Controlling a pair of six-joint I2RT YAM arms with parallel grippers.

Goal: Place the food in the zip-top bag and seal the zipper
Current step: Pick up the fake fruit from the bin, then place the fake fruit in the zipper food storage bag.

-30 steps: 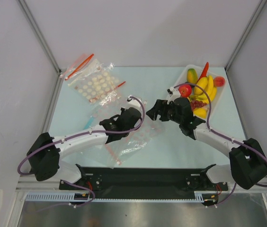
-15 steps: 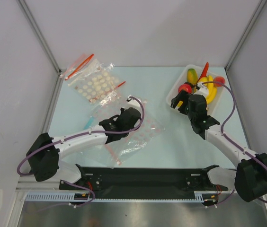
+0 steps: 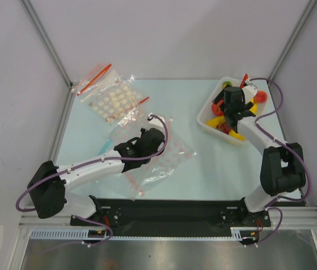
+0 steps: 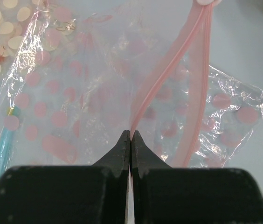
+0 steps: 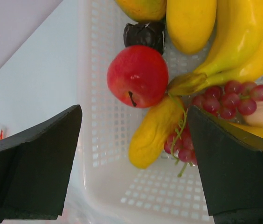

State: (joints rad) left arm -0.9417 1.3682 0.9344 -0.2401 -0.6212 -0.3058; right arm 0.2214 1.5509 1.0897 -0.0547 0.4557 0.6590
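Note:
The zip-top bag [image 3: 167, 160] lies crinkled mid-table, and pink dots show through its plastic. In the left wrist view its pink zipper [image 4: 169, 70] runs in two strips that part in a V. My left gripper [image 4: 130, 135] is shut on the near strip; it also shows in the top view [image 3: 159, 138]. The food lies in a white basket [image 3: 205, 120]: a red apple [image 5: 137, 75], bananas [image 5: 234, 42], grapes [image 5: 229, 98] and a yellow fruit [image 5: 155, 133]. My right gripper [image 5: 134, 112] hangs open and empty above them, and shows in the top view [image 3: 231, 108].
A clear bag with white dots [image 3: 113, 101] and a red strip [image 3: 94, 80] lie at the far left. A blue strip [image 4: 3, 149] lies left of my left fingers. The enclosure walls stand close behind the basket wall [image 5: 99, 186].
My right arm has swung from the table's middle back to the right and now hangs over the basket, jaws open. My left gripper has stayed shut on the bag.

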